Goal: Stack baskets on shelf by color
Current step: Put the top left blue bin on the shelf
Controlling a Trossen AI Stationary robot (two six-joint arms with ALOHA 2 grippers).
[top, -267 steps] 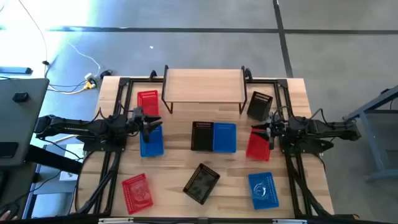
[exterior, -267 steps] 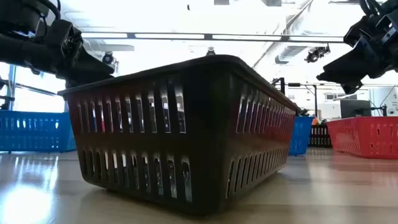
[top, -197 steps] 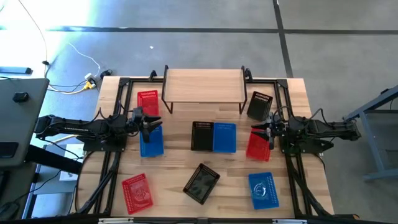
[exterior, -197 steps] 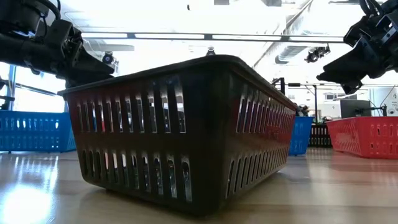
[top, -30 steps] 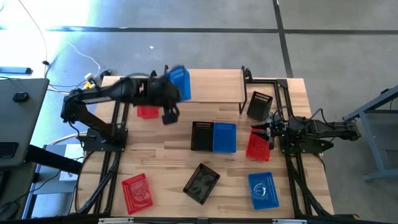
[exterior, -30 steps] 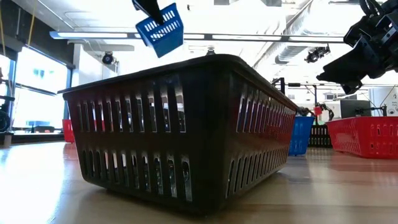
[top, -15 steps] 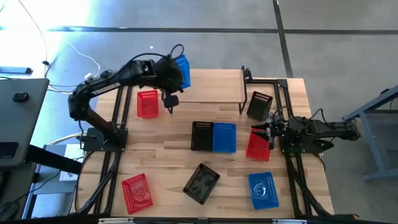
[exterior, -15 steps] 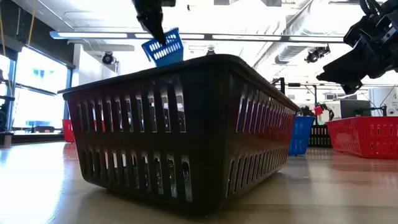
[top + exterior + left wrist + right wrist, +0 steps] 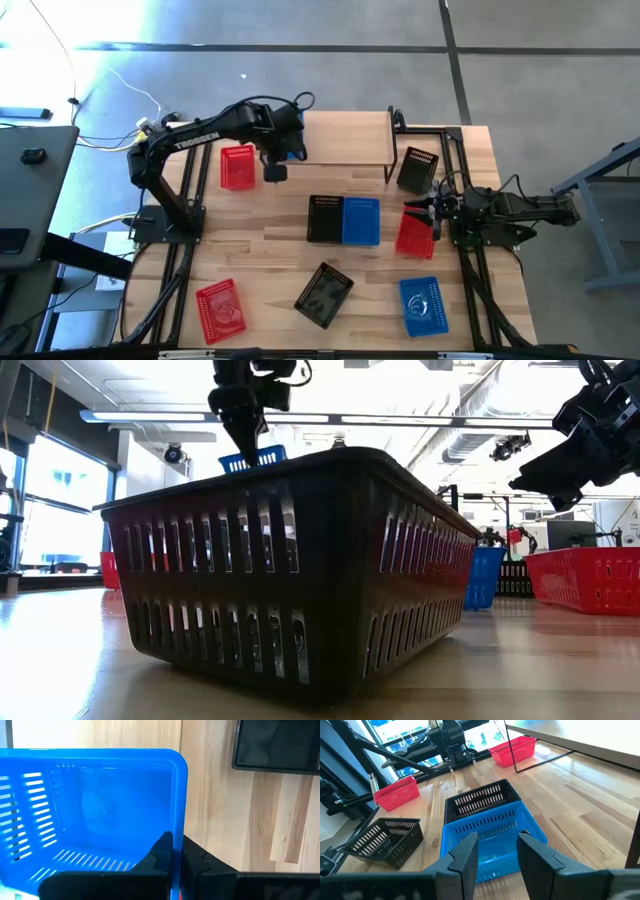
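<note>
Since a second ago the left gripper (image 9: 283, 148), clamped on a blue basket (image 9: 95, 815)'s rim, has dropped to the shelf (image 9: 345, 135)'s left end; lower it level, release only once seated, while the open-fingered right gripper (image 9: 496, 851) waits right of the shelf.

Blue basket (image 9: 292, 140) over shelf (image 9: 340, 137)

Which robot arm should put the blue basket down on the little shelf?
The left one. Its claw already grips the blue basket by the rim, right at the shelf's left end. The right claw is open and waits far off, above a red basket.
</note>
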